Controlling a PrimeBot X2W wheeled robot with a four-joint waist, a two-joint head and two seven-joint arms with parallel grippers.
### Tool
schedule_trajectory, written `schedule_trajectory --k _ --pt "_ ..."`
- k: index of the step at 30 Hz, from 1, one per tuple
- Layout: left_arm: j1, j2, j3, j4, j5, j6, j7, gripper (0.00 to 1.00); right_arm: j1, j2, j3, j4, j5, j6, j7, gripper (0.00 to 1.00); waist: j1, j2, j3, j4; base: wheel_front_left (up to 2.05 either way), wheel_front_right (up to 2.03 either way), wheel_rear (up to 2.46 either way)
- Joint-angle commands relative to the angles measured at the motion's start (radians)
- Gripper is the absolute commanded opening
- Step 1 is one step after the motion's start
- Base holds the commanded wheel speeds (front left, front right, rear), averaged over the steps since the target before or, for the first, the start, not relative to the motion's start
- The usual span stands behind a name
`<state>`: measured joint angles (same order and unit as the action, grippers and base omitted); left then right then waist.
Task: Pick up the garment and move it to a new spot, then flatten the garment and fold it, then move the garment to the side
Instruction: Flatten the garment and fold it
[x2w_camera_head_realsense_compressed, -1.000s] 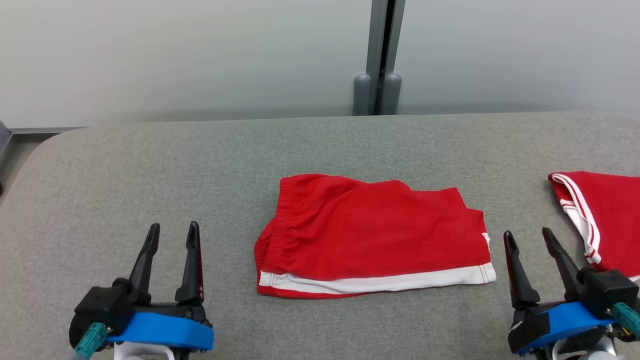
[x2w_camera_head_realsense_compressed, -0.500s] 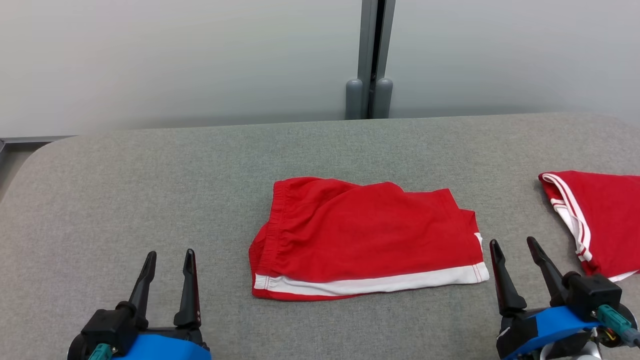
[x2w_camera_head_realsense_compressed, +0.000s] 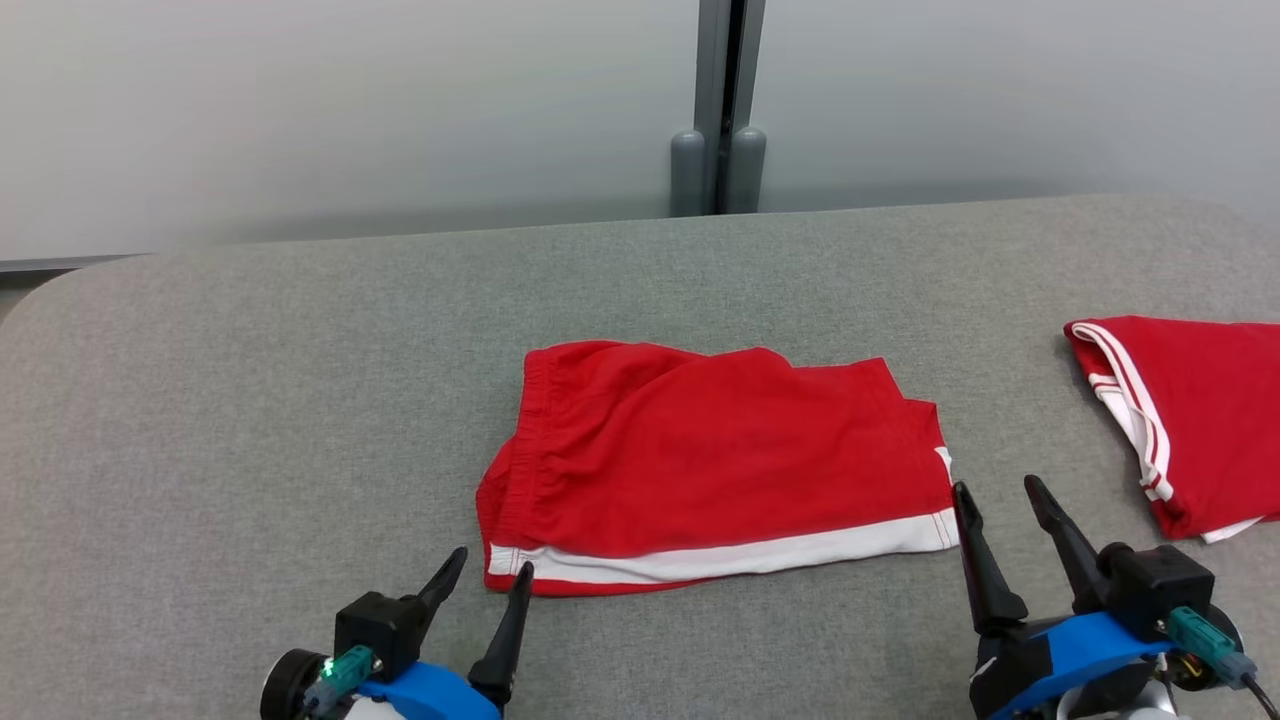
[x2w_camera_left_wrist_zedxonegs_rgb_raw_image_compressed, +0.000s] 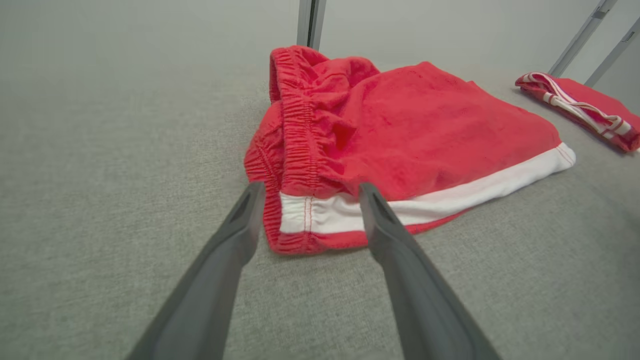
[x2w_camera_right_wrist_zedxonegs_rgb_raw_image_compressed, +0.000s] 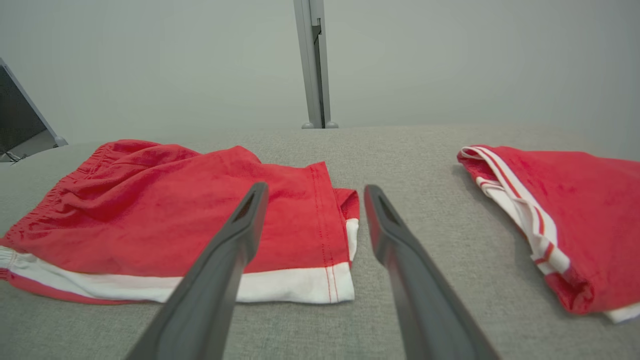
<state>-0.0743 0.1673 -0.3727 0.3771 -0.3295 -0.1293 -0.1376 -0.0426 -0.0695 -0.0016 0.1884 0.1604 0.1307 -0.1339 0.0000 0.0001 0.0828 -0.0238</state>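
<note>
Two grippers, fingers apart, are being held at the shorts (x2w_camera_head_realsense_compressed: 715, 450).
The waistband corner is being framed by the left gripper (x2w_camera_head_realsense_compressed: 492, 560), the hem corner just ahead of the right gripper (x2w_camera_head_realsense_compressed: 997, 484), likely for lifting.

A second red garment (x2w_camera_head_realsense_compressed: 1190, 420) near the right edge of the worktop (x2w_camera_head_realsense_compressed: 250, 400) was cut off by the head view's border (remainder unseen).

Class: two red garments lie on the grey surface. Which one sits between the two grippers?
The red shorts with one broad white band, lying mid-surface. The striped red garment lies outside the right gripper.
</note>
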Motion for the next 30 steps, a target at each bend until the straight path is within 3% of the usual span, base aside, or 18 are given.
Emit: schedule_trajectory --k 1,9,10,11,12,13,21,30 --pt "-0.027 0.008 -0.004 0.031 -0.014 -0.001 0.017 1.0 -0.018 0.005 0.01 0.005 0.002 0.0 -0.005 1.0 0.0 -0.0001 0.005 -0.005 0.0 0.0 0.0" --pt "-0.091 0.004 -0.018 0.134 -0.043 -0.001 0.05 1.0 -0.044 0.01 0.037 0.03 0.009 0.0 -0.017 1.0 0.0 -0.0001 0.027 -0.034 0.0 0.0 0.0" --pt "-0.098 0.005 -0.018 0.143 -0.048 -0.001 0.049 0.93 -0.044 0.01 0.038 0.033 0.01 0.0 -0.018 1.0 0.0 -0.0001 0.029 -0.037 0.0 0.0 0.0" --pt "-0.104 0.004 -0.02 0.153 -0.052 -0.001 0.051 0.55 -0.046 0.011 0.039 0.036 0.01 0.0 -0.019 1.0 0.0 -0.0001 0.031 -0.039 0.0 0.0 0.0" --pt "-0.109 0.003 -0.026 0.163 -0.06 -0.001 0.059 0.36 -0.049 0.011 0.041 0.038 0.01 0.0 -0.02 1.0 0.0 -0.0001 0.033 -0.042 0.0 0.0 0.0" --pt "-0.114 0.002 -0.032 0.171 -0.071 -0.001 0.066 0.0 -0.051 0.011 0.041 0.04 0.011 0.0 -0.021 1.0 0.0 -0.0001 0.035 -0.043 0.0 0.0 0.0" --pt "-0.123 0.02 -0.019 0.202 -0.113 0.007 0.01 0.0 -0.057 0.012 0.048 0.068 0.021 0.0 0.015 1.0 0.0 -0.0001 0.036 -0.042 0.0 0.0 0.0" --pt "-0.112 0.021 -0.022 0.229 -0.122 0.009 -0.026 0.0 -0.091 0.016 0.035 0.165 -0.004 0.0 0.204 1.0 0.0 -0.0001 0.041 -0.042 0.0 0.0 0.0"
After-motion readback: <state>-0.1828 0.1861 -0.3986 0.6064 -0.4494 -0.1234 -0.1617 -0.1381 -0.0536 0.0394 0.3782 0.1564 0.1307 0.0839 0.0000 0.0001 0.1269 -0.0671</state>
